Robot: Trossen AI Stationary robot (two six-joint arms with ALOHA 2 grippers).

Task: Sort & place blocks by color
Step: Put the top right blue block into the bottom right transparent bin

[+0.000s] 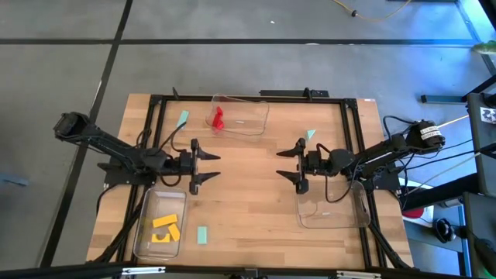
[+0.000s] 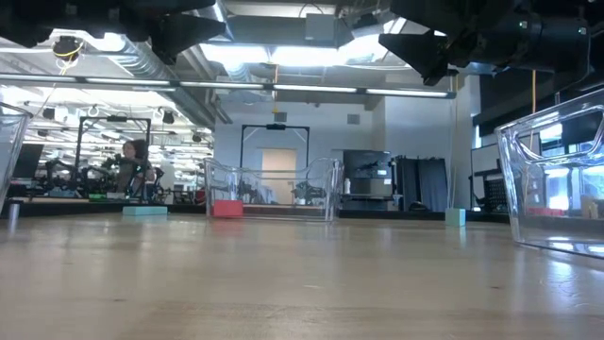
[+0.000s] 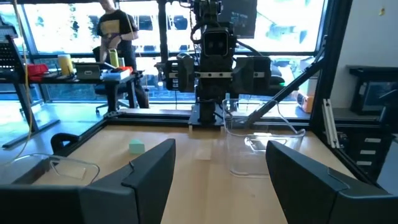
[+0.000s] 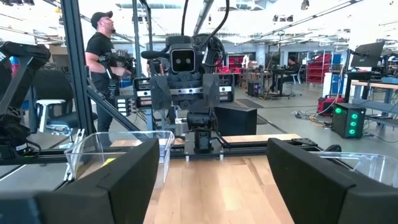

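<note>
Taking the wooden table (image 1: 248,209) as the landmark and moving from its left side to its right: a clear tray (image 1: 160,225) sits in the near-left corner, close to the table's left and near edges, with yellow blocks (image 1: 164,229) lying inside it. Just right of that tray, near the table's near edge, a teal block (image 1: 202,235) lies loose on the bare wood. Another teal block (image 1: 183,118) lies toward the far-left corner.

The left gripper (image 1: 208,167) hangs above the table left of centre, pointing toward the middle, its jaws apart and empty. Between it and the right gripper (image 1: 285,164) the table's middle is open wood with nothing on it.

At the far edge, about mid-table, a second clear tray (image 1: 246,115) holds red blocks (image 1: 218,118) at its left end. Right of it, a third teal block (image 1: 311,135) lies on the wood.

The right gripper faces the left one from right of centre, jaws apart and empty. Below its arm a third clear tray (image 1: 333,211) stands toward the near-right corner.
</note>
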